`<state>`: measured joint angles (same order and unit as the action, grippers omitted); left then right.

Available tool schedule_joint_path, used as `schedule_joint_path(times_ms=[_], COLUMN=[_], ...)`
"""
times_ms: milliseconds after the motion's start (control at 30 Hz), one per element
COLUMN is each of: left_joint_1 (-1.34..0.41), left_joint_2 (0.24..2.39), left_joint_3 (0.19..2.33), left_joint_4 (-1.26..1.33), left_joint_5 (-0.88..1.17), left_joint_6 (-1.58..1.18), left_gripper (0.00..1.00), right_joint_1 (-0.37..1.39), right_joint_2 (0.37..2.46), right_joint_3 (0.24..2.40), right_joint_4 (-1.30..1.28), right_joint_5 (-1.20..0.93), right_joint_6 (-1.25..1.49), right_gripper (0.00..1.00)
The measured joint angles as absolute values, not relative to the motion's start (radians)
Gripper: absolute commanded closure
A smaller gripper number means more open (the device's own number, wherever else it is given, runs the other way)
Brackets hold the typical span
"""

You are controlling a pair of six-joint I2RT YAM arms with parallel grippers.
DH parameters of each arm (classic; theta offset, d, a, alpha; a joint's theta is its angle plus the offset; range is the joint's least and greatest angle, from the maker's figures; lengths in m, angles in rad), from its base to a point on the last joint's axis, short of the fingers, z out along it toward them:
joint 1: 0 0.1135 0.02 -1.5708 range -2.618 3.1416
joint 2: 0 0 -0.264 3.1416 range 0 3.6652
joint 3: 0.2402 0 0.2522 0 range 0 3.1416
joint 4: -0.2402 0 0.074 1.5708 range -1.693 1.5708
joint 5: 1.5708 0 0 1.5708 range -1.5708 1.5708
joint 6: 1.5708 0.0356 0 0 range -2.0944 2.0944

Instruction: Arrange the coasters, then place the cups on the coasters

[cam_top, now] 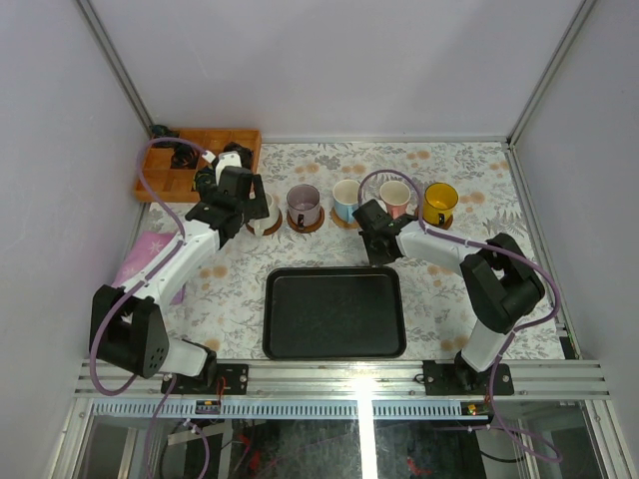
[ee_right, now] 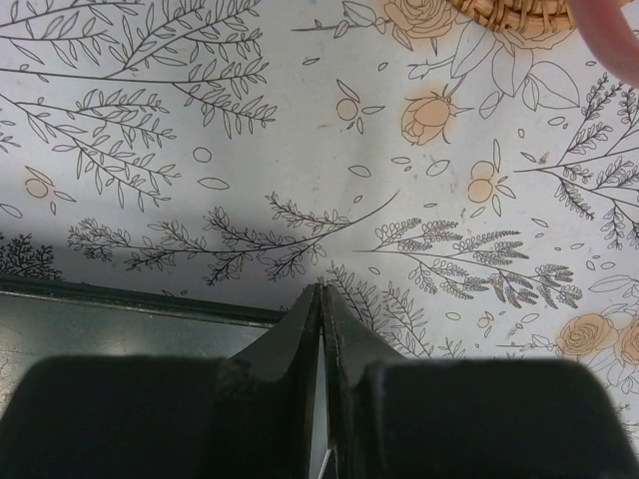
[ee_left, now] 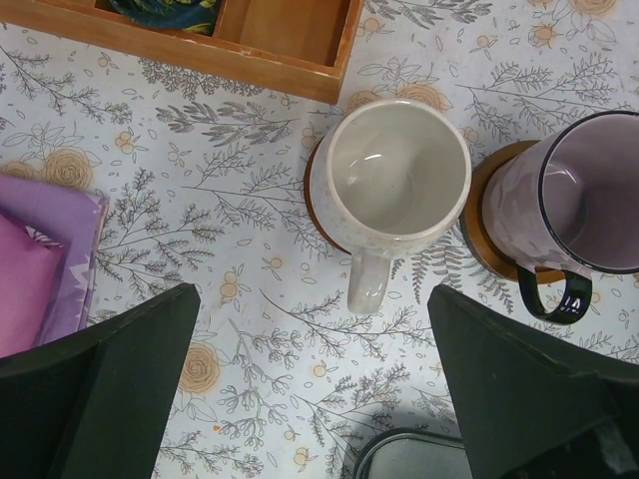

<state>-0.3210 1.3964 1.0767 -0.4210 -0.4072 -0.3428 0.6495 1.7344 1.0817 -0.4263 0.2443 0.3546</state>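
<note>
Five cups stand in a row, each on a brown coaster: cream-white, mauve, light blue, pink, yellow. My left gripper hangs open just before the cream-white cup, holding nothing. That cup's handle points toward the gap between the fingers. Beside it the mauve cup sits on its coaster. My right gripper is shut and empty, low over the tablecloth between the tray and the pink cup's coaster.
A black tray lies at the near middle, its rim just left of my right fingers. A compartmented wooden box stands at the back left. A purple cloth lies left of my left arm. Walls close in on three sides.
</note>
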Motion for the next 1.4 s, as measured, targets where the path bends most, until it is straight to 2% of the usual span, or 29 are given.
schedule_joint_path(times_ms=[967,1400], left_joint_1=[-0.321,-0.32], left_joint_2=[1.398,1.398], left_joint_3=[1.081,1.081], left_joint_4=[-0.421,-0.421], left_joint_5=[-0.408,-0.408], left_joint_6=[-0.343,-0.341], left_gripper=[0.0,0.0], right_joint_1=[0.649,0.649], right_joint_2=[1.721,1.706], right_joint_3=[1.065,1.052], right_joint_4=[-0.444,-0.473], right_joint_5=[0.218,0.229], right_joint_6=[0.355,0.363], right_gripper=[0.93,0.91])
